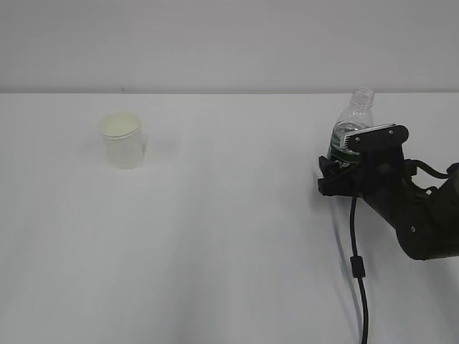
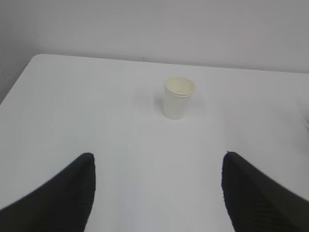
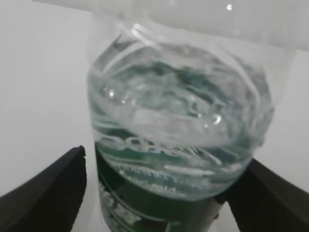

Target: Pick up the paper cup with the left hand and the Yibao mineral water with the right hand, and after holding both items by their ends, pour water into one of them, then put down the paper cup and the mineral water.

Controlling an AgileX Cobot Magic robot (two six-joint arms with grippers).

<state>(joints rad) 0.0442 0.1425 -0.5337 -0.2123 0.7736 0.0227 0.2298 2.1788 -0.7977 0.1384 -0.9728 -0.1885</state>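
Brackets bottle (image 3: 178,121) with right gripper (image 3: 165,162) apart, unclamped, leaving it standing free; aims left gripper (image 2: 158,155), likewise apart, at cup (image 2: 179,98).

Left tool (image 2: 158,193) spread wide, black fingers (image 2: 58,193) low at either side of its wrist view; not seen from outside. Right tool (image 1: 336,172) reaching in low from the right edge, black plate (image 1: 369,134) on top, cable (image 1: 355,251) trailing down, fingers parted, slight gap inside the left one.
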